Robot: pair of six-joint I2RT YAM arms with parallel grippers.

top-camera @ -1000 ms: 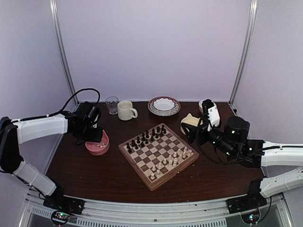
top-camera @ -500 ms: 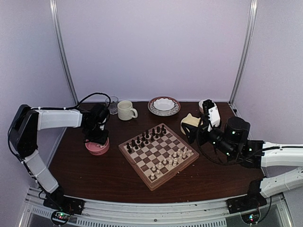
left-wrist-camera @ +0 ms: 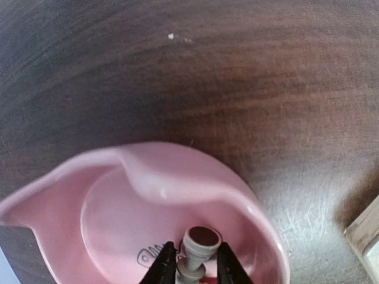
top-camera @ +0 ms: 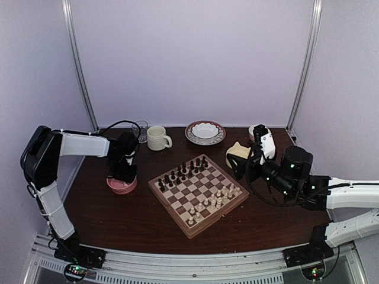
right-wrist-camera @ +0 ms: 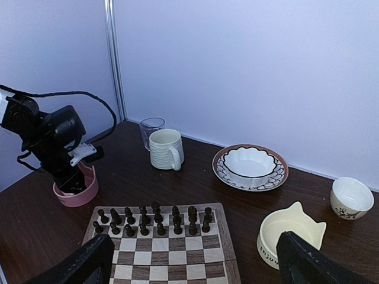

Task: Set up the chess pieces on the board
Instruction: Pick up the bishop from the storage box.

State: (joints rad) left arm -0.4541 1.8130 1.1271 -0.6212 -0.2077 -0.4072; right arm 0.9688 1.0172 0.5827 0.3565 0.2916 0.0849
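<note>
We see a dark brown wooden surface [top-camera: 118,219] with visible grain, closed in by pale lilac walls [top-camera: 189,59] and two slim metal posts [top-camera: 80,65] rising at the back corners. An aluminium rail [top-camera: 195,263] runs along the bottom of the overhead view.

The board [top-camera: 198,194] lies in the middle of the frame, turned so that one corner points at us. Cream-white chess pieces [top-camera: 216,198] stand loosely grouped near its right corner, and the dark pieces [top-camera: 180,173] fill two rows along its upper left edge.

At left of centre sits a pink bowl [top-camera: 121,184], just beside the board. The left hand [left-wrist-camera: 190,269] reaches down into it, its fingers nearly closed and pressing on both sides of a pale chess piece [left-wrist-camera: 198,245] lying on the bowl's floor.

At right of centre the right hand [top-camera: 244,167] hangs above the surface, spread fully wide and holding nothing; its wrist view looks out across the board.

Along the back wall we find a clear glass [top-camera: 140,131], a ribbed cream mug [top-camera: 157,138] and a white bowl with a patterned brown rim [top-camera: 205,131]. A yellow bowl with cat ears [right-wrist-camera: 288,234] and a small white cup [right-wrist-camera: 351,198] sit at the right.
</note>
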